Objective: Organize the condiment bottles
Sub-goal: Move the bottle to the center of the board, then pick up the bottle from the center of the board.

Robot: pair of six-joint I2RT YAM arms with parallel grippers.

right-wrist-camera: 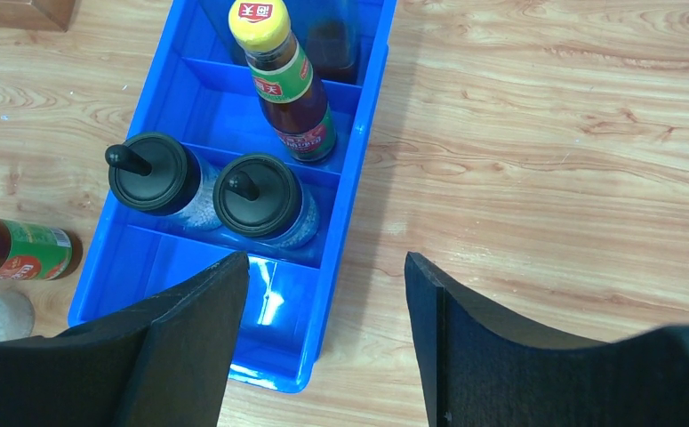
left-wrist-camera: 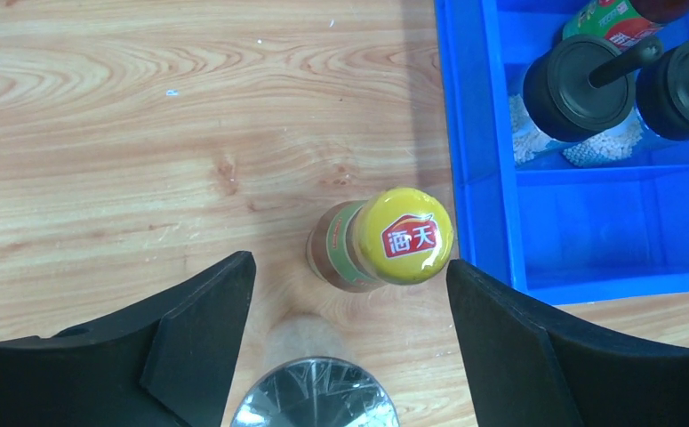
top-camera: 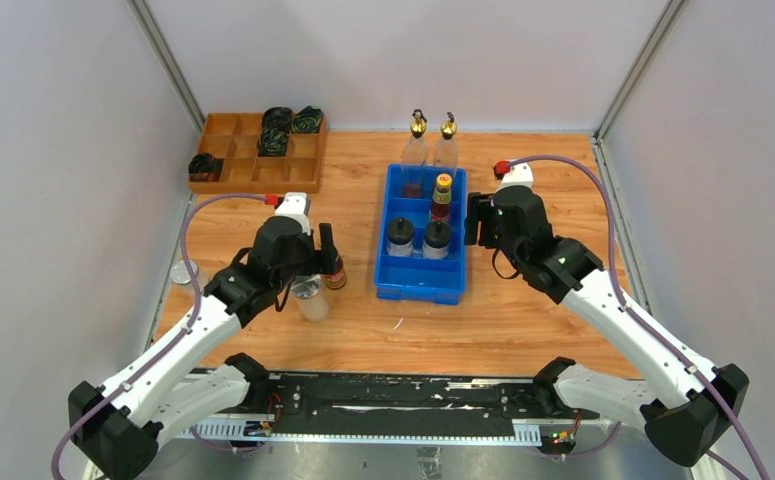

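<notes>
A blue tray (top-camera: pixel 418 290) stands mid-table. Its far section holds two tall clear gold-spouted bottles (top-camera: pixel 418 150). Behind the jars stands a yellow-capped dark bottle (top-camera: pixel 443 195), and two black-capped jars (top-camera: pixel 400 237) sit in the section after that. My left gripper (top-camera: pixel 315 262) is open, left of the tray. In the left wrist view the left gripper (left-wrist-camera: pixel 349 271) hangs over a second yellow-capped bottle (left-wrist-camera: pixel 394 240) standing on the wood, with a silver-lidded shaker (left-wrist-camera: pixel 314 396) just near it. Another shaker (top-camera: pixel 185 272) stands at the table's left edge. My right gripper (right-wrist-camera: pixel 324 265) is open and empty over the tray's right wall (right-wrist-camera: pixel 358 178).
A wooden compartment box (top-camera: pixel 233 170) with black cable coils (top-camera: pixel 276 130) sits at the back left. The tray's nearest section (right-wrist-camera: pixel 189 267) holds nothing. Grey walls close in the table on three sides.
</notes>
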